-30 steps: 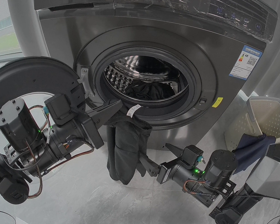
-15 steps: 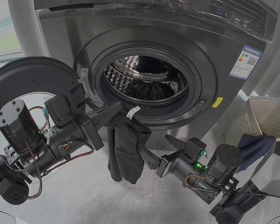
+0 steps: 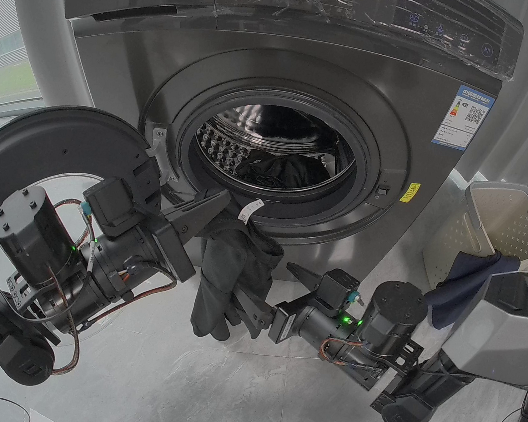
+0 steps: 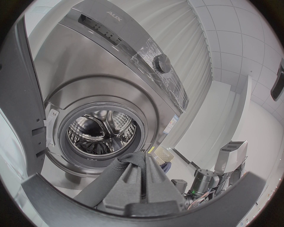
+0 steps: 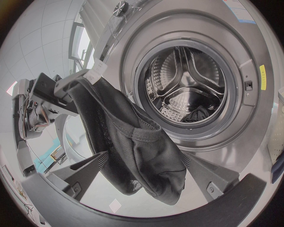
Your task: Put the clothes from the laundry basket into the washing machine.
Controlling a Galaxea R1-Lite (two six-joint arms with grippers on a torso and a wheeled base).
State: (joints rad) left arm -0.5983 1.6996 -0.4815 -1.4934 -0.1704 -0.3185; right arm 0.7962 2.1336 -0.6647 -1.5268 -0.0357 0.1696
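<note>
Above grey floor tiles [image 3: 193,389], a dark garment [image 3: 225,273] is clamped in the left gripper [image 3: 222,202] before the washing machine [image 3: 410,143]; the right gripper [image 3: 261,280] is spread around it.

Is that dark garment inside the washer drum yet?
Outside. The dark garment hangs before the washing machine, its top pinched in the left pincer, its bottom inside the open right pincer.

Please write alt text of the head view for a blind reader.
The left gripper, shut on a dark garment, holds it hanging before the open washing machine, with dark clothes in its drum. The right gripper is open at the garment's lower part. A laundry basket with a blue cloth over its rim stands on the right.
</note>
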